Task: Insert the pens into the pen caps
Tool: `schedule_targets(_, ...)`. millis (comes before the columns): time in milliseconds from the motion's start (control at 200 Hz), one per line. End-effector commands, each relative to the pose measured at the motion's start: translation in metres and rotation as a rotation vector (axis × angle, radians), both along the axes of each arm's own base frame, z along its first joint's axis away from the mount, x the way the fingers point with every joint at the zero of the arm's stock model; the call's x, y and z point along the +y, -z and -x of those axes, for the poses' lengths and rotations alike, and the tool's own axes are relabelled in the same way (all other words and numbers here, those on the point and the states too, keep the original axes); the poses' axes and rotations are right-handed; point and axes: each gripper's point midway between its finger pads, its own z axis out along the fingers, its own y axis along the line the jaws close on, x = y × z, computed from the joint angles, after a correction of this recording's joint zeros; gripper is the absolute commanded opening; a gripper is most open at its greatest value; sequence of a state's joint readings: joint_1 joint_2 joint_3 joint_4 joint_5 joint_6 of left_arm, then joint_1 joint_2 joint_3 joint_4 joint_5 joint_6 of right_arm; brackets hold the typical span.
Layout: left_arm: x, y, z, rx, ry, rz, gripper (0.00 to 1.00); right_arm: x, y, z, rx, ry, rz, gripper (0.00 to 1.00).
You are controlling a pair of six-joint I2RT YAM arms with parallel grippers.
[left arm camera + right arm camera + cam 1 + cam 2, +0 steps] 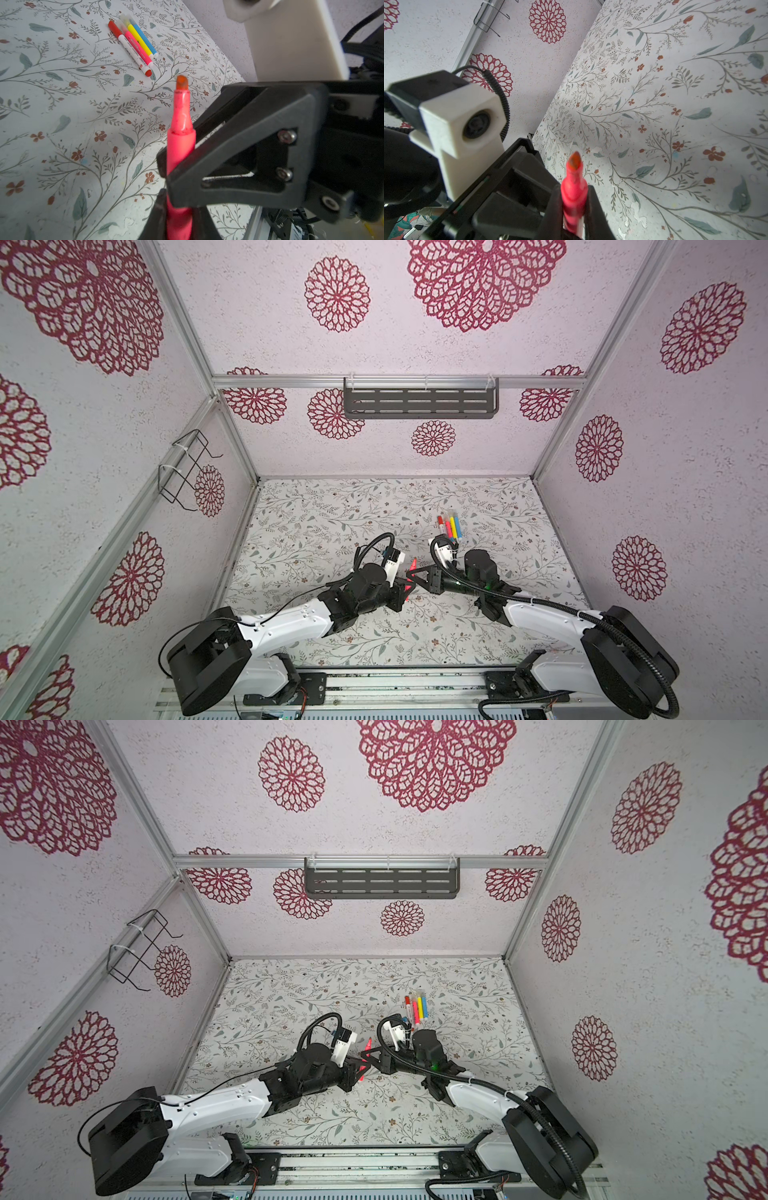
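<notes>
**Pink pen, uncapped: held by both grippers over the table**

Item. Pink pen (180, 145), chisel tip (181, 82) bare and orange-stained. The pen (411, 574) was found lifted off the table (332, 510), tilted, between the two arms near the middle of the work area.

Hold. The left gripper (179, 209) was seen with its fingers pressed onto the lower barrel. The right gripper (574, 199) was seen pinching the same barrel higher up, nearer the tip. Both pairs of fingers were thus closed on one pen. The double hold was judged to be a hand-over or re-grip, made so that the tip end is left free for a cap.

Other stock. Four pens (135, 43), red, pink, yellow and blue, were laid side by side and touching on the table, farther back, near the right arm. Caps (124, 19) were seen on all four: red on the red one, pale and see-through on the rest. These were judged finished and parked together, clear of the working space.

Missing. No loose cap was found in any view; it may have been hidden by the arms.

Progress. Four of five were counted as done. The last pen was judged not yet capped.

Risk. With two grips on one short barrel, a pull by either arm before the other lets go was judged likely to twist or drop the pen.
</notes>
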State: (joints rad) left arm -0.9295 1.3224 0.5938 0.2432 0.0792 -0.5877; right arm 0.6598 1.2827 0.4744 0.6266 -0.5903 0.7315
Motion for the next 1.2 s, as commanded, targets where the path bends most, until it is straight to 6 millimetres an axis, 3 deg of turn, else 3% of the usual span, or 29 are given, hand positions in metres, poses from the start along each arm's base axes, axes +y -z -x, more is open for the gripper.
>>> schedule_targets(0,-0.007,-0.009,0.000,-0.014,0.021,0.024,0.24,0.002,-0.026,-0.005,-0.076,0.023,-0.057,0.05)
schedule_targets(240,-0.006,-0.005,0.002,-0.004,0.019,0.018,0.29,0.000,-0.029,-0.005,-0.077,0.034,-0.068,0.05)
schedule_targets(340,-0.004,-0.007,0.001,-0.012,0.015,0.018,0.22,0.000,-0.028,-0.005,-0.071,0.032,-0.071,0.05)
schedule_targets(470,-0.004,-0.011,0.001,-0.029,0.015,0.019,0.05,0.000,-0.027,-0.004,-0.064,0.032,-0.075,0.07)
schedule_targets(545,-0.001,-0.010,-0.001,-0.035,0.000,0.015,0.00,-0.002,-0.026,-0.005,-0.062,0.048,-0.071,0.19)
schedule_targets(645,0.005,-0.009,-0.002,-0.039,-0.020,0.001,0.00,-0.007,-0.027,-0.008,-0.058,0.086,-0.058,0.55)
schedule_targets(705,0.011,-0.007,-0.003,-0.044,-0.039,-0.013,0.00,-0.013,-0.025,-0.015,-0.049,0.141,-0.020,0.60)
schedule_targets(820,0.022,-0.008,-0.003,-0.059,-0.078,-0.018,0.00,-0.044,-0.011,-0.037,-0.004,0.332,0.174,0.63)
schedule_targets(936,0.034,-0.011,-0.002,-0.075,-0.108,-0.019,0.00,-0.098,0.005,-0.056,0.084,0.563,0.386,0.67)
schedule_targets(1106,0.053,-0.017,0.000,-0.097,-0.163,-0.023,0.00,-0.161,0.016,-0.068,0.244,0.800,0.436,0.72)
schedule_targets(1146,0.058,-0.018,0.001,-0.103,-0.174,-0.024,0.00,-0.171,0.017,-0.070,0.278,0.851,0.441,0.77)
schedule_targets(1171,0.060,-0.019,0.001,-0.106,-0.182,-0.024,0.00,-0.176,0.017,-0.072,0.297,0.879,0.443,0.96)
schedule_targets(1196,0.063,-0.019,0.002,-0.107,-0.187,-0.023,0.00,-0.182,0.018,-0.073,0.321,0.908,0.450,0.99)
